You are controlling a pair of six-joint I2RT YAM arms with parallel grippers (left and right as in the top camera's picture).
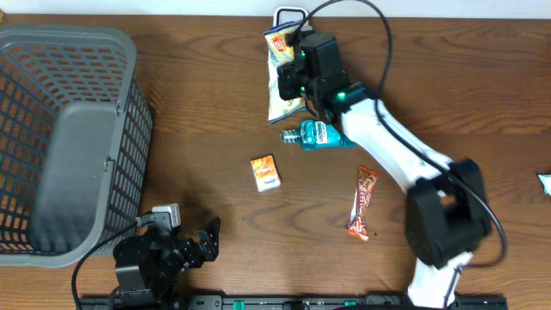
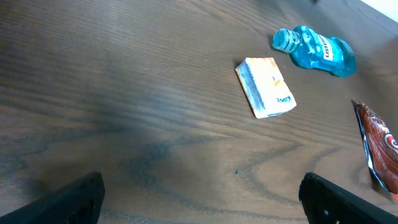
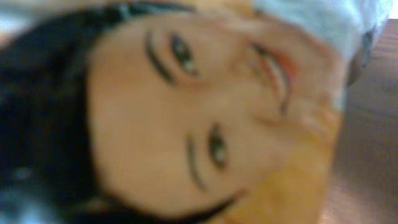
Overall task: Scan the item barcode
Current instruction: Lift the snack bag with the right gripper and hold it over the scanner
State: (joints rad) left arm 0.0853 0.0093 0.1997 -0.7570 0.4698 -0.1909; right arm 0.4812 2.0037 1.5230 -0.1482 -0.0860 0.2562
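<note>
Looking down from overhead, you can see your right gripper [image 1: 291, 86] reaching to the far side of the table [image 1: 198, 103], sitting right over the snack packet [image 1: 280, 108], which lies just beyond the blue mouthwash bottle [image 1: 317, 136]. Its jaws are together, and since the packet's printed face [image 3: 186, 124] fills the whole right wrist view, blurred by closeness, you appear to have the thin bag pinched at an edge; the fingers themselves are hidden, so treat the grip as likely, not certain. That hold makes sense for this job: a pinch at the edge leaves the flat sides free to turn toward a reader. No barcode shows on the side facing the camera, so you will probably need to rotate the bag. A white-framed object at the table's far edge [image 1: 290, 15] may be the scanner, but you cannot tell from here. Your left gripper [image 2: 202, 202] is parked near you beside the grey basket [image 1: 142, 129], jaws spread wide and holding nothing, well clear of the work. The small orange box [image 2: 266, 87] and the chocolate bar [image 1: 363, 202] lie untouched in the middle, apart from each other.
</note>
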